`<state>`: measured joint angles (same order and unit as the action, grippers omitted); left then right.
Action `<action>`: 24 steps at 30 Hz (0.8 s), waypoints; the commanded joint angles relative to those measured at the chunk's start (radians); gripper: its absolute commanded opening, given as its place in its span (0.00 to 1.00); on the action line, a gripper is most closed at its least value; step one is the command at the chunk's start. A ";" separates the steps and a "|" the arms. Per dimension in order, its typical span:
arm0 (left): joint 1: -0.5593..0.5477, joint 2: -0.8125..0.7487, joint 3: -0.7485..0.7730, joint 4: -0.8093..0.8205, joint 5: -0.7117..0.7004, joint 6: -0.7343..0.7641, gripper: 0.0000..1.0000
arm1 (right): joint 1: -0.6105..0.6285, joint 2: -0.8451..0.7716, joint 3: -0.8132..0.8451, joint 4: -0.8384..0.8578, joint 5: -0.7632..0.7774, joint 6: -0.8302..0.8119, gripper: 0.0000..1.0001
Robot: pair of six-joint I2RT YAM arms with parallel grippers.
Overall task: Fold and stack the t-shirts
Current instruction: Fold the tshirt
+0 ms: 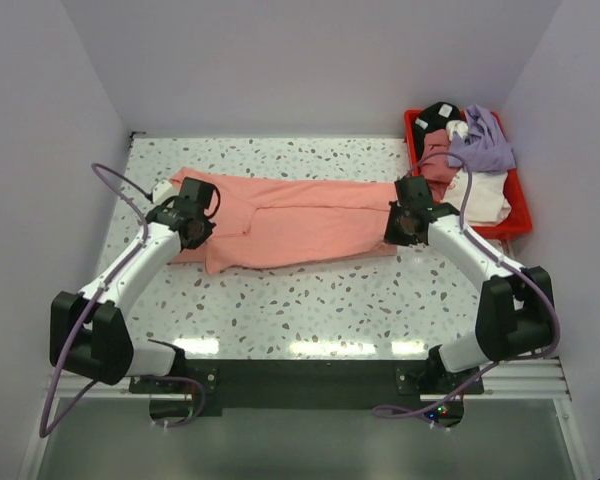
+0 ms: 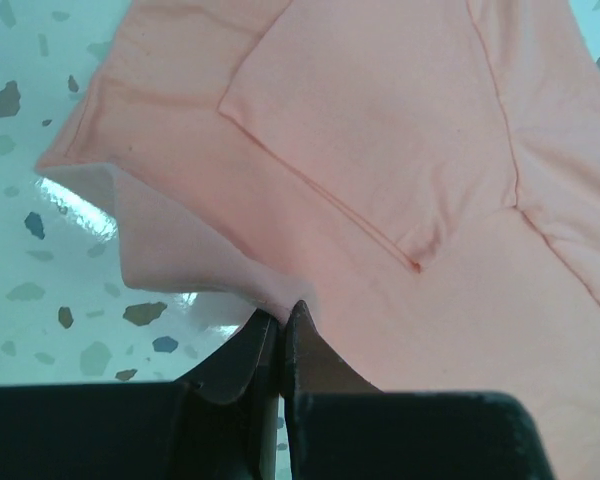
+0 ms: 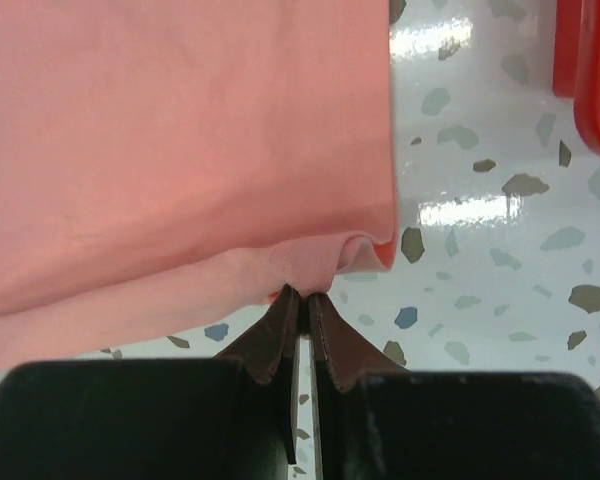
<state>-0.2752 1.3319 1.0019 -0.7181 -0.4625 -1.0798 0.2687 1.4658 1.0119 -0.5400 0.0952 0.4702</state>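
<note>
Left pincer (image 2: 280, 314): fingers pressed almost together with a hairline gap between them, clamped on a pinch of the pink shirt (image 2: 400, 150) at its near edge. The cloth rises to a small peak at the tips. Left of the pinch the edge lifts off the speckled surface (image 2: 40, 250) and curls, showing a paler underside. A sleeve (image 2: 360, 130) lies folded flat on the shirt's body just beyond the tips, its seam corner close to the pinch.

Right pincer (image 3: 303, 294): same state, fingers all but closed, gripping the shirt's near edge close to a corner. The fabric bunches into a small roll right at the tips, and the side edge runs straight away from there. Right of it is surface with a glare patch. A corner of the red bin (image 3: 590, 80) shows at upper right, apart from the shirt.

Overhead: the shirt lies stretched left to right across the middle of the surface, mostly flat, one arm at each end.

The bin stands at the far right corner, near the right pincer. It holds a heap of clothes:
- purple piece (image 1: 490, 145) on top
- black piece (image 1: 438, 113) at the back left
- dull red piece (image 1: 440, 165) on the left side
- white piece (image 1: 485, 195) toward the front
</note>
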 commanded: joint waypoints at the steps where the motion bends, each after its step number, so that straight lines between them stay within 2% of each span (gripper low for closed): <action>1: 0.021 0.050 0.079 0.060 -0.039 0.027 0.00 | -0.019 0.040 0.080 0.002 0.031 -0.016 0.00; 14: 0.085 0.268 0.296 0.091 0.004 0.096 0.00 | -0.077 0.211 0.278 -0.021 0.017 -0.033 0.00; 24: 0.119 0.395 0.415 0.126 0.012 0.162 0.00 | -0.095 0.317 0.369 -0.035 0.008 -0.036 0.00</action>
<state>-0.1753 1.6993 1.3529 -0.6407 -0.4477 -0.9699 0.1841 1.7687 1.3262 -0.5671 0.0910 0.4507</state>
